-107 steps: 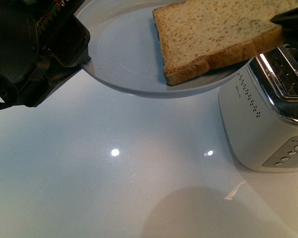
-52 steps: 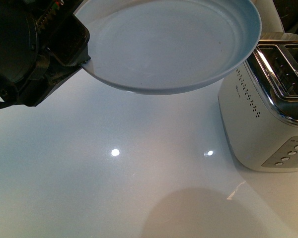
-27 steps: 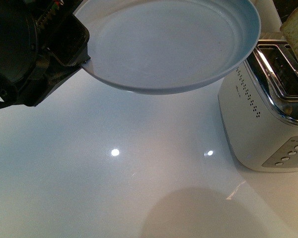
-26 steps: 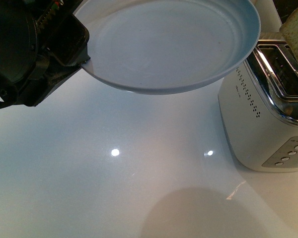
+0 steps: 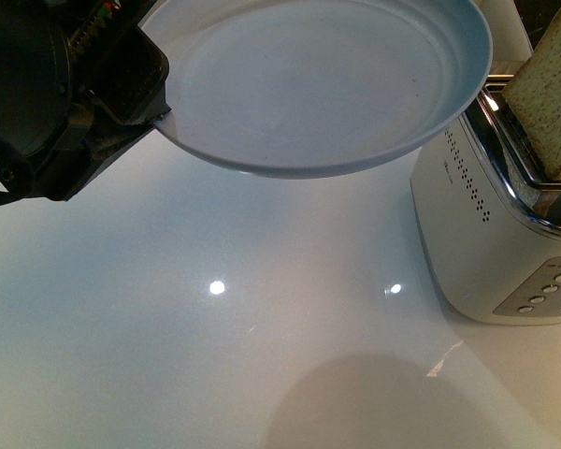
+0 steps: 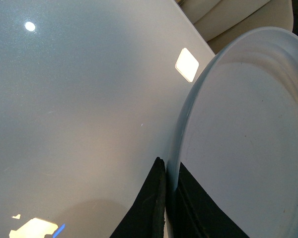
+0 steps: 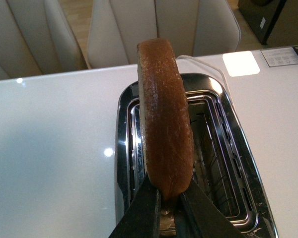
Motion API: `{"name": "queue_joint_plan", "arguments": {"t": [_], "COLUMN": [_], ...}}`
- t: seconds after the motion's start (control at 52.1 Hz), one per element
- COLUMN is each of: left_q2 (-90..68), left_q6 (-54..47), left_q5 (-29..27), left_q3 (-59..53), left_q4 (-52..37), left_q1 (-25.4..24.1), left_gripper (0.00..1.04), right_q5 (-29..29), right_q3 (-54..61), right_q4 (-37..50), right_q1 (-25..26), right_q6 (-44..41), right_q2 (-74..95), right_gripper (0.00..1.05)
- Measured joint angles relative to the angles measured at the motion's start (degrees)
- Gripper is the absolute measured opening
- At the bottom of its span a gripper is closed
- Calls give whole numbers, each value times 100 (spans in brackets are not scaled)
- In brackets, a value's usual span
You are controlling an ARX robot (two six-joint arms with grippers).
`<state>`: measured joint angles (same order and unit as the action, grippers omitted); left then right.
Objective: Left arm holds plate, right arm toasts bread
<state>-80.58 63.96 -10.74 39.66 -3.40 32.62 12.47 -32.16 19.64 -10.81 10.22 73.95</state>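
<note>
My left gripper (image 5: 159,108) holds the pale blue-grey plate (image 5: 327,84) by its rim, lifted above the table; in the left wrist view the black jaws (image 6: 170,188) pinch the rim of the bare plate (image 6: 248,148). The bread (image 5: 550,98) stands upright at the right edge of the front view, over the top of the white toaster (image 5: 491,234). Seen edge-on from the right wrist, the bread (image 7: 164,129) is clamped at its crust by my right gripper (image 7: 170,196), right above a slot of the toaster (image 7: 238,163). The right gripper itself stays out of the front view.
The white glossy table (image 5: 215,337) spreads below the plate, with light spots on it. Beige chairs (image 7: 159,25) stand beyond the far table edge. A paper card (image 7: 283,54) lies on the table past the toaster.
The bread has left the plate, which is now bare. It passed out of view, then came in upright at the right and lowered toward the toaster top. The left gripper and plate stayed still.
</note>
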Motion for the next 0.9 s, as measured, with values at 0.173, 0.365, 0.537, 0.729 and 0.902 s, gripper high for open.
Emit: {"name": "queue_joint_plan", "arguments": {"t": [0.173,0.365,0.537,0.729,0.902], "left_q2": [0,0,0,0,0], "left_q6": [0,0,0,0,0], "left_q5": [0,0,0,0,0], "left_q3": [0,0,0,0,0], "left_q4": [0,0,0,0,0], "left_q1": [0,0,0,0,0], "left_gripper": [3,3,3,3,3], "right_q5": [2,46,83,120,81], "right_q3": [0,0,2,26,90], "right_q4": [138,258,367,498,509], "right_q1": [35,39,35,-9,-39], "right_q6": [2,0,-24,-63,-48], "right_q2": [184,374,531,800,938], "right_gripper": [3,3,3,3,3]}}
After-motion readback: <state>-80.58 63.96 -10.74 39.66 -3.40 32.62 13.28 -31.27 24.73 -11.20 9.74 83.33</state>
